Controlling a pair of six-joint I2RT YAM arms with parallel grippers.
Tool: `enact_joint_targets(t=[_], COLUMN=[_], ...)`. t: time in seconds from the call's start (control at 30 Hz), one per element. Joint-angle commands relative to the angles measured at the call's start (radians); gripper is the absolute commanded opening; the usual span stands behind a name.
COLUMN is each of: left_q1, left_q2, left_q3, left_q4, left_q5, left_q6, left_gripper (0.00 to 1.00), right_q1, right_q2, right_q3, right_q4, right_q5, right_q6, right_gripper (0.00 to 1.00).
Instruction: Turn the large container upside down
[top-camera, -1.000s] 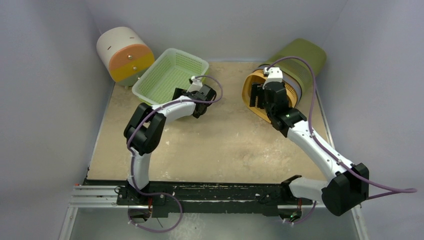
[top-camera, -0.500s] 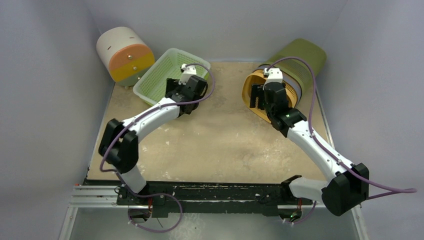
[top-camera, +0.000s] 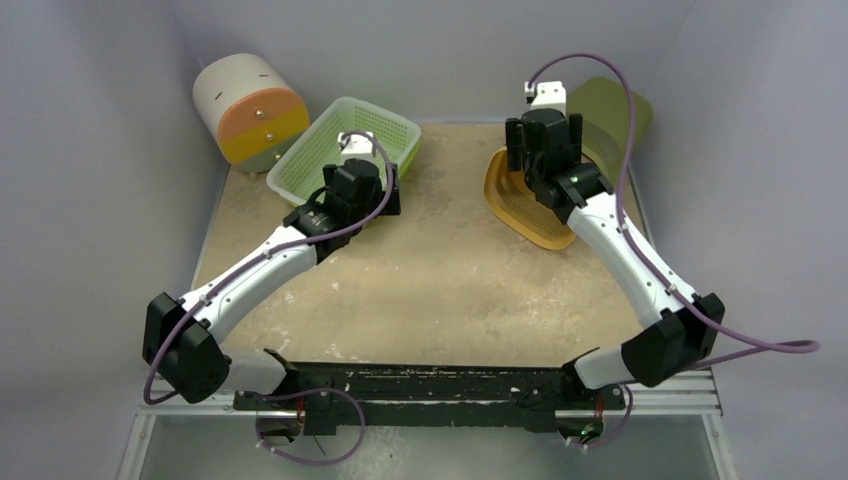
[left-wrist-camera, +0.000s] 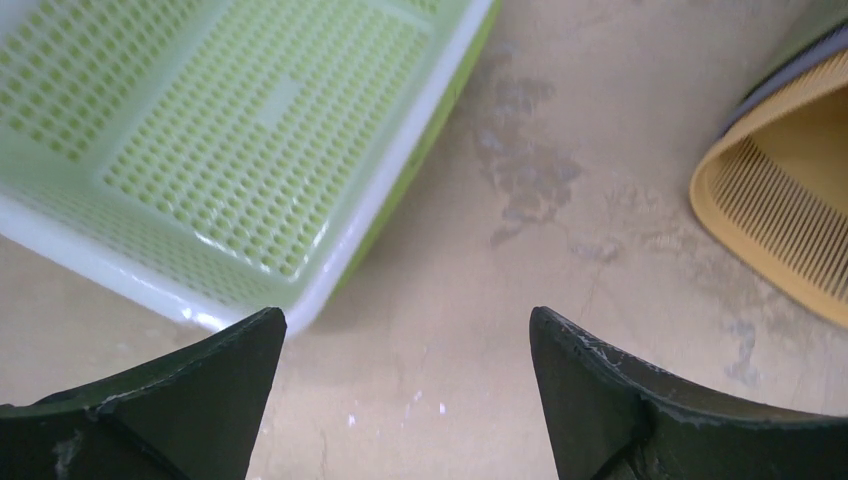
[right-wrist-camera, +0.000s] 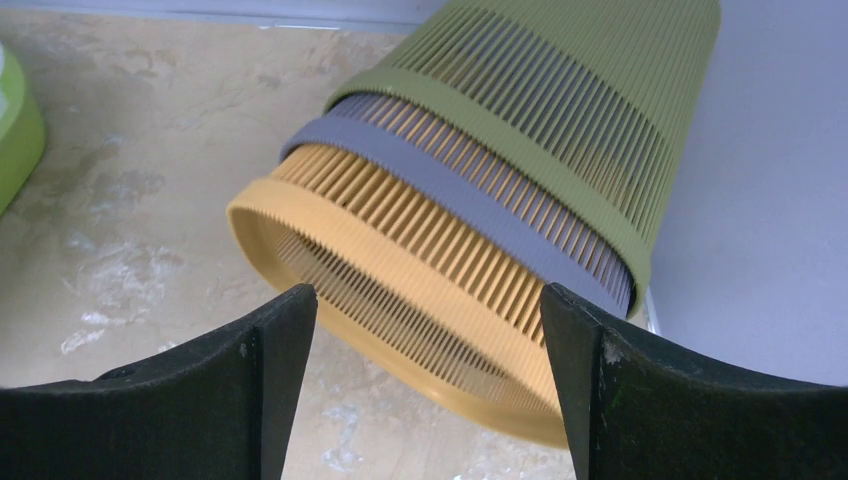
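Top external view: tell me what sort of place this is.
Probably a robot lab cell: left arm and right arm bolted to a rail at a worn table, plain walls around, green basket and nested bins as props.

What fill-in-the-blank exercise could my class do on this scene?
1. The basket by the left tool is ___ in colour.
2. The bins, nested together, lie on their ___.
3. The right tool faces the bins with its jaws ___, holding nothing.
Missing words: green; side; open.
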Motion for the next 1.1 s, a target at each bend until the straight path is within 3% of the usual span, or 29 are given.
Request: enact_joint_targets(t=[0.0, 0.13, 0.43, 0.57, 0.73, 0.93, 1.07], left_q1=[-0.004, -0.005, -0.005, -0.005, -0.005, -0.007, -0.007], left_q2=[-0.076, -0.134, -0.186, -0.209, -0.220, -0.215, -0.217], left_q3=[-0.092, -0.154, -0.228, -0.255, -0.276, -0.306, -0.319], left_q4=[0.061, 0.081, 0.097, 0.100, 0.104, 0.123, 0.131], left_q5=[0.101, 0.117, 0.136, 0.135, 0.134, 0.143, 0.141], left_q6=[-0.086, -0.100, -0.122, -0.131, -0.139, -0.148, -0.148], left_gripper=[0.89, 0.89, 0.89, 0.89, 0.89, 0.89, 0.89], right_q1=[-0.005, -0.004, -0.004, -0.004, -0.004, -0.004, -0.005], right_q2=[0.068, 0.059, 0.024, 0.042, 0.044, 0.058, 0.076], right_q3=[0.124, 0.108, -0.002, -0.018, -0.064, -0.127, -0.156], right_q4=[-0.126, -0.144, -0.126, -0.145, -0.072, 0.046, 0.098], right_q5=[0.083, 0.102, 0.222, 0.233, 0.298, 0.396, 0.419], right_q6=[-0.058, -0.063, -0.085, -0.055, -0.081, -0.135, -0.156], right_gripper=[0.82, 0.72, 0.71, 0.59, 0.53, 0.53, 0.40])
